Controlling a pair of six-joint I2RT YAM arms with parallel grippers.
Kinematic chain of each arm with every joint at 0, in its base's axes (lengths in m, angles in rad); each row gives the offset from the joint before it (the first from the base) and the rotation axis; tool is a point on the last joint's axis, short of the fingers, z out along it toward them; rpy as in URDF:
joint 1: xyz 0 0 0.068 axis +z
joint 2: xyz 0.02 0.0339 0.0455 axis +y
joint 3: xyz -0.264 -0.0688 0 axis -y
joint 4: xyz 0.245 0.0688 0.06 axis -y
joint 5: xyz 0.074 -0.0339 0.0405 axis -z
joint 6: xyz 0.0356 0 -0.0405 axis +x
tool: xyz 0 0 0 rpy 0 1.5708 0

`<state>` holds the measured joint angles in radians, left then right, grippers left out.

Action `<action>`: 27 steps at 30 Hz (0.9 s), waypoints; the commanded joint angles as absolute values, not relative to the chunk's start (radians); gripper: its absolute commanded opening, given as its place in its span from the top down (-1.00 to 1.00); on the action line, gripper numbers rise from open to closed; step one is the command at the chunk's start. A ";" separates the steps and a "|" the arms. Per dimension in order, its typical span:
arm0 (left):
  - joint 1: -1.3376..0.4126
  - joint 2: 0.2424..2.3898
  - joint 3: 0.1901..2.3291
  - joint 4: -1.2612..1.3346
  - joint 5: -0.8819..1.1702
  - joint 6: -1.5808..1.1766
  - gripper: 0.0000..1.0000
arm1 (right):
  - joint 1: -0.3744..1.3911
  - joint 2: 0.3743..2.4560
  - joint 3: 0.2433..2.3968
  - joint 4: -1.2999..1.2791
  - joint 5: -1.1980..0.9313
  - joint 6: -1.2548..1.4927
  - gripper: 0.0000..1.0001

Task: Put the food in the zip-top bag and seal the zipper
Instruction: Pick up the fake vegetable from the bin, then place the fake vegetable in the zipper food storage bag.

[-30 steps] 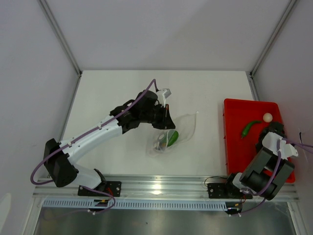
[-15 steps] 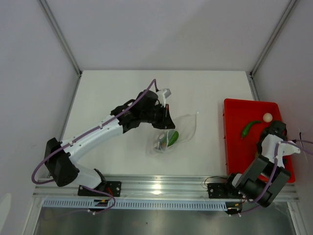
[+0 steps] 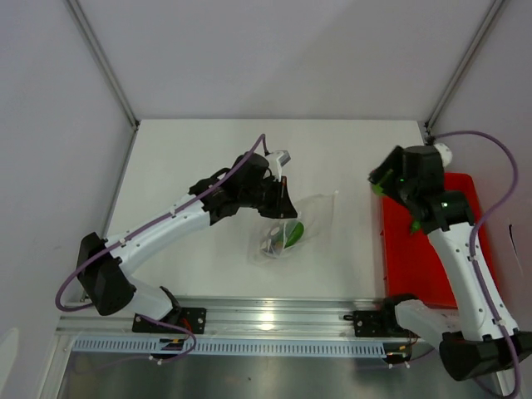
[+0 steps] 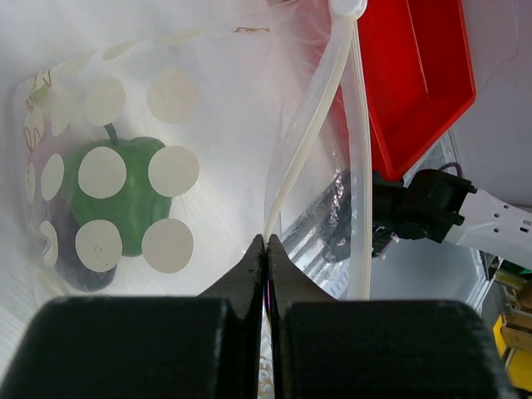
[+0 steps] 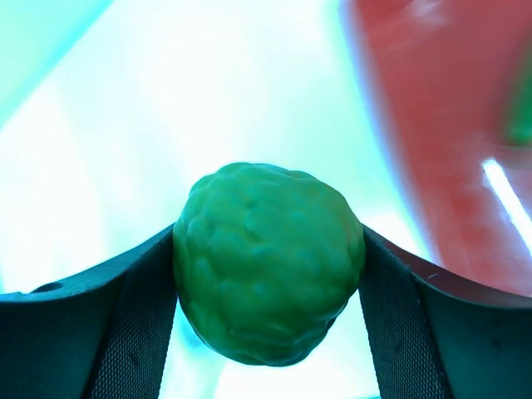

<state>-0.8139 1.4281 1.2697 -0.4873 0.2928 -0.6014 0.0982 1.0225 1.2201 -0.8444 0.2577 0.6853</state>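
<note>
The right hand (image 5: 268,270) is gripping a bumpy green ball (image 5: 266,258) between its two fingers, high above the gap between the red tray (image 3: 416,266) and the zip-top bag (image 3: 306,220). The ball looks light and fairly firm. Its knobbly skin is giving the pads some bite, but being round it is likely to roll once let go, so it is asking for a low release right at the bag's mouth.

The left hand (image 4: 266,243) is clamping shut on one lip of the bag, holding that edge up off the counter (image 3: 199,158). The film is thin, glossy and limp – it is sagging and crinkling wherever nothing is supporting it. The best hold looks to be the zipper (image 4: 328,108), the stiffer pale strip along the mouth, and not the slippery wall.

Inside the bag a green pepper-shaped piece (image 4: 125,199) and a purple piece (image 4: 79,270) are lying together at the closed end, near and left of the mouth. A sliver of the darker green long piece (image 3: 414,224) is showing in the tray, half hidden by the right arm.

Bare counter is lying between tray and bag. The left hand and the lifted lip are crowding the far-left side of the opening – the way in looks clearest from the right.
</note>
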 commanded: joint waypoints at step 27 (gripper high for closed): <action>-0.799 1.443 1.287 -0.474 0.287 -0.586 0.99 | 0.945 1.227 1.296 -0.874 0.247 0.699 0.70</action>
<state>-0.8043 1.4414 1.2694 -0.5209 0.2726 -0.5930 0.9257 1.2579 1.2907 -0.8738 0.2375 0.6754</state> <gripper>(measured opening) 0.005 0.784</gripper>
